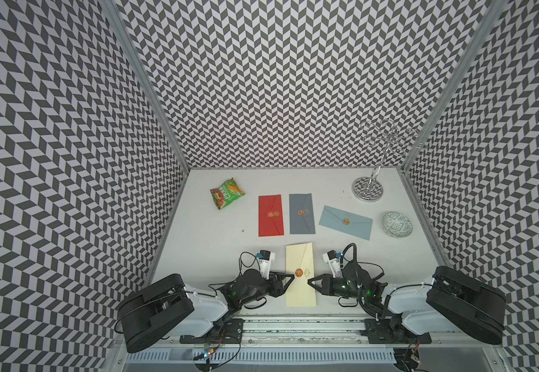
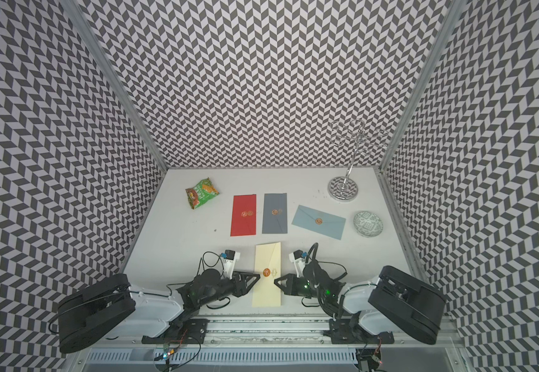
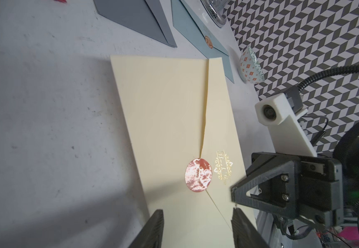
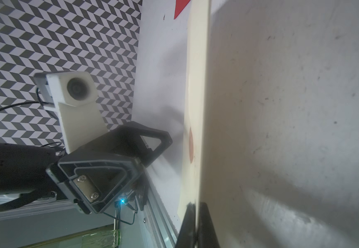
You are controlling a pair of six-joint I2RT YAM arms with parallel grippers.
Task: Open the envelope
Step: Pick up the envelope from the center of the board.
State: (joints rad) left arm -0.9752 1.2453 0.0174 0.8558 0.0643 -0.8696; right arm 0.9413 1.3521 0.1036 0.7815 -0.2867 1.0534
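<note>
Right hand (image 1: 309, 281) pinches envelope (image 1: 299, 259); bowl (image 1: 397, 224) beyond.

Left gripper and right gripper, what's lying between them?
The cream envelope, with its red seal, lies between the left gripper and right gripper; both top views show it.

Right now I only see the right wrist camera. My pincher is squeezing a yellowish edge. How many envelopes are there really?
Observer: Four. The cream envelope in your right gripper, plus a red envelope, a grey envelope and a light blue envelope farther back.
Operator: Is the other pincher open?
Observer: Yes. In the left wrist view the left gripper has its fingers apart above the cream envelope.
Operator: Is the flap shut?
Observer: Yes, the round red seal pins the flap at its tip, beside gold lettering.
</note>
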